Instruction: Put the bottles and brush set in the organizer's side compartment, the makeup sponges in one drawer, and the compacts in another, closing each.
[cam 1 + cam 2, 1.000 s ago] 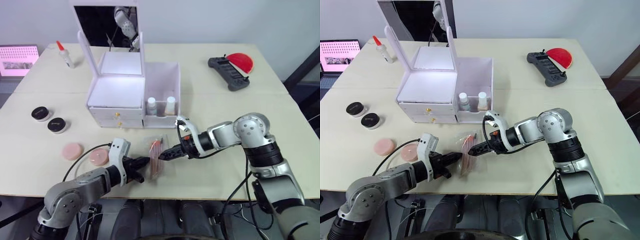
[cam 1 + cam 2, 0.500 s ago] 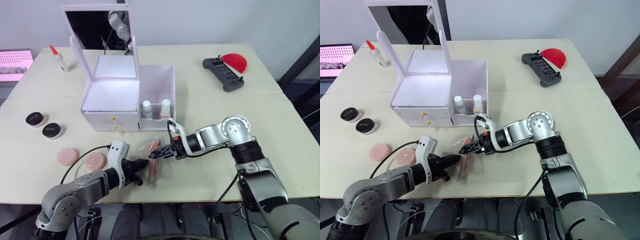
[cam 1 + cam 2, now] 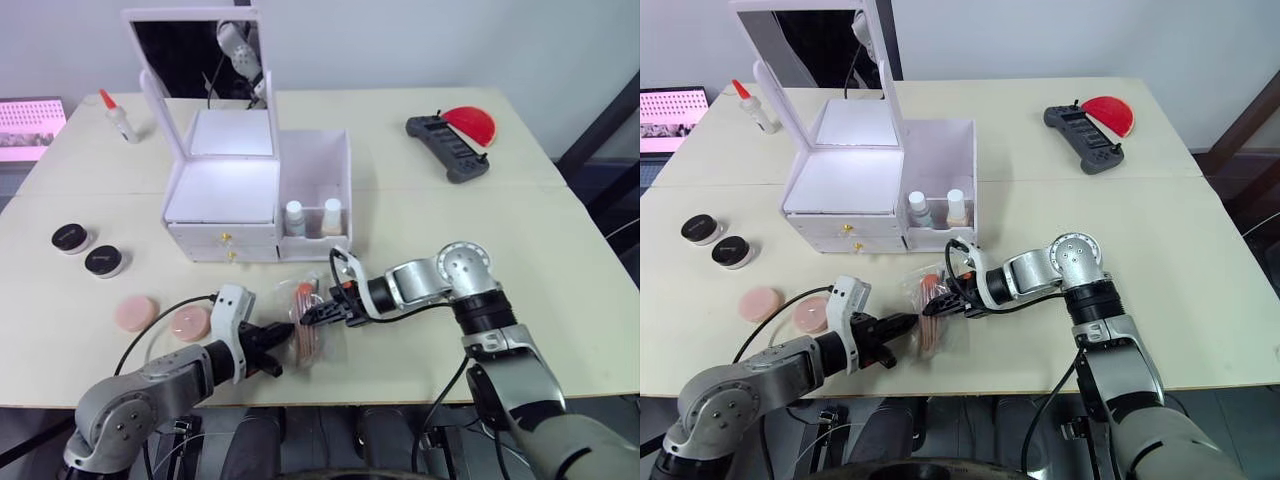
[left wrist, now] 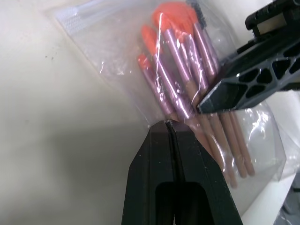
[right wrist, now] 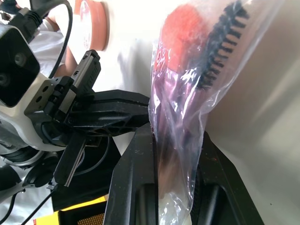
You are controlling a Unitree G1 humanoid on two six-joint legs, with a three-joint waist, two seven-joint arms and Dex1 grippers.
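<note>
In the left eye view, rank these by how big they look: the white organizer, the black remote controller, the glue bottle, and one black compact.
1. White organizer, by far the largest.
2. Black remote controller.
3. Glue bottle and black compact: too alike to rank, and the compact sits nearer the camera.

The cream tabletop [image 3: 560,240] carries a white organizer [image 3: 255,190] near its middle, a glue bottle [image 3: 117,117] at the far left, and a black controller [image 3: 447,148] beside a red disc [image 3: 470,122] far right. Two black compacts [image 3: 88,250] and two pink sponges [image 3: 160,317] lie left; a bagged brush set [image 3: 305,318] lies near the front edge.
</note>
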